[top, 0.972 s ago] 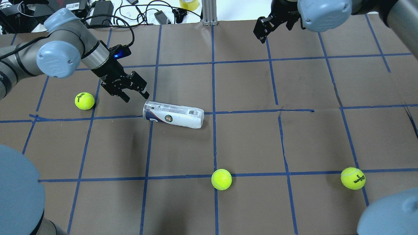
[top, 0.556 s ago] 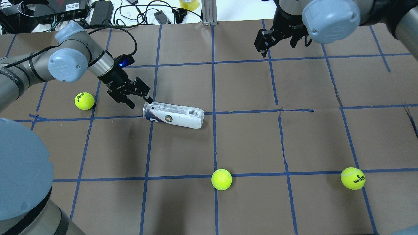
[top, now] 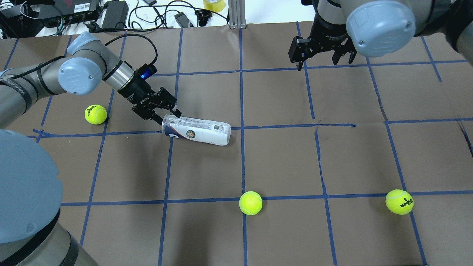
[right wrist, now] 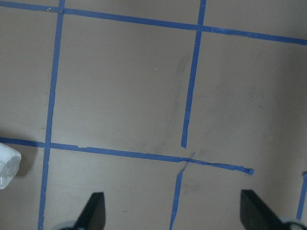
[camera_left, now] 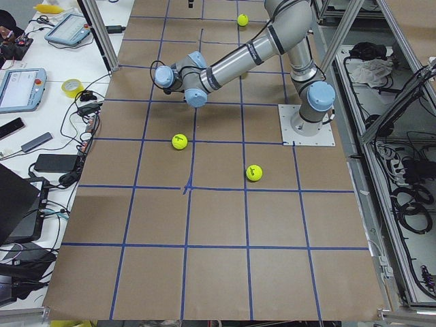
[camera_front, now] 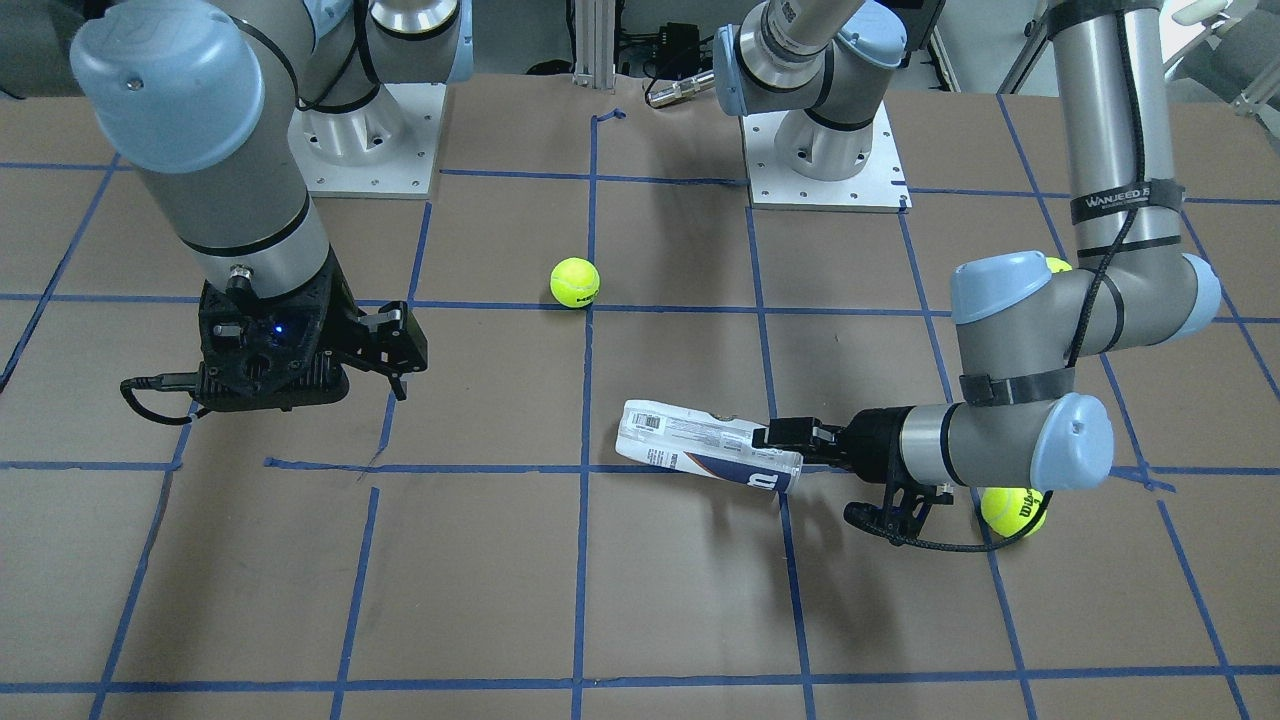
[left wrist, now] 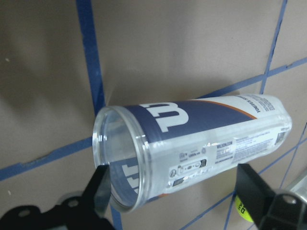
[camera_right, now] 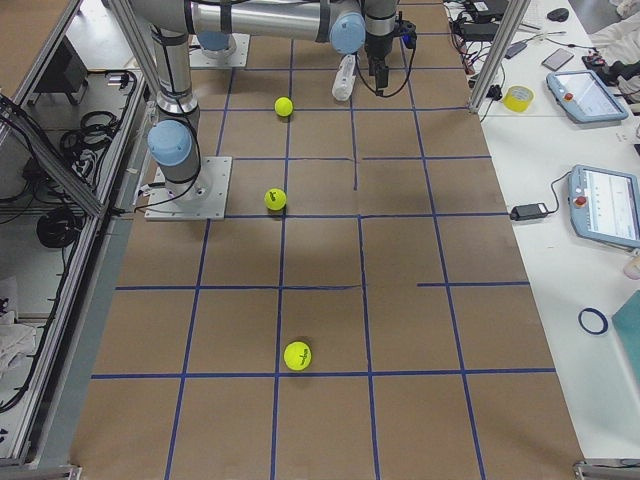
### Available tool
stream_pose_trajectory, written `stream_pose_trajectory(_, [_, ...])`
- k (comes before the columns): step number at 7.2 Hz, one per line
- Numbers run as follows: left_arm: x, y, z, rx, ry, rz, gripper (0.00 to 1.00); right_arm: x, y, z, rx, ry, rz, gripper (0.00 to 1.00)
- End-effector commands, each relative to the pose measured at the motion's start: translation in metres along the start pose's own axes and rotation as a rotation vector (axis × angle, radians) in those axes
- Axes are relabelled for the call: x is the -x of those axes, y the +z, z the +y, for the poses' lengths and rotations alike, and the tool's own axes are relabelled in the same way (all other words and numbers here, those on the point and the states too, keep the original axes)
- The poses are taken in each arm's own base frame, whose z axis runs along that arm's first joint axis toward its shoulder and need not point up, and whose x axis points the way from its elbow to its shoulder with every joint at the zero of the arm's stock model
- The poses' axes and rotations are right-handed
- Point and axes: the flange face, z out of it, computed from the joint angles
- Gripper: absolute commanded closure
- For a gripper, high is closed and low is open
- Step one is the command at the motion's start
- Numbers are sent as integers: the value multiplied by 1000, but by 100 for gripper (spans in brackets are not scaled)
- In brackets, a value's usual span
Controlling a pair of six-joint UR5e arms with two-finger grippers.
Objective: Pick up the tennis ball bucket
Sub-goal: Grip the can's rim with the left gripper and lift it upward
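Observation:
The tennis ball bucket (top: 196, 130) is a clear tube with a white and navy label. It lies on its side on the brown table, also seen in the front view (camera_front: 705, 458). My left gripper (top: 167, 115) is open at the tube's open rim end. In the left wrist view the tube (left wrist: 192, 148) fills the frame, with one finger on each side of the rim and not closed on it. My right gripper (top: 320, 56) is open and empty, hovering over the far right of the table. Its wrist view shows mostly the table, with the tube's closed end (right wrist: 6, 166) at the left edge.
Three yellow-green tennis balls lie on the table: one left of the tube (top: 95, 114), one at front centre (top: 250, 203), one at front right (top: 399, 201). Blue tape lines grid the table. Cables and boxes (top: 111, 14) lie beyond the far edge.
My left gripper has moved right and down toward the tube, from just short of it to its open rim. My right gripper has shifted slightly. The tube has not moved.

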Motion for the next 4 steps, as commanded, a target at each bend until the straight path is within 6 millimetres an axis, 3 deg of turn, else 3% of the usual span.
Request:
stream_pose_trajectory(1, [-8,1,4,7,-26,77,56,-1,-23,15,-5,74,8,0])
stream_pose_trajectory(2, [-15,-3,11,21,-61,101,74,-5,-34,22,-10,84,12,0])
stream_pose_trajectory(3, [-21,-4,13,22,-100,161,100,-1,-50,31,-32,78,0,0])
stream_pose_trajectory(4, [-23,-5,14,21,-101,162,100,-1,-53,34,-36,78,-2,0])
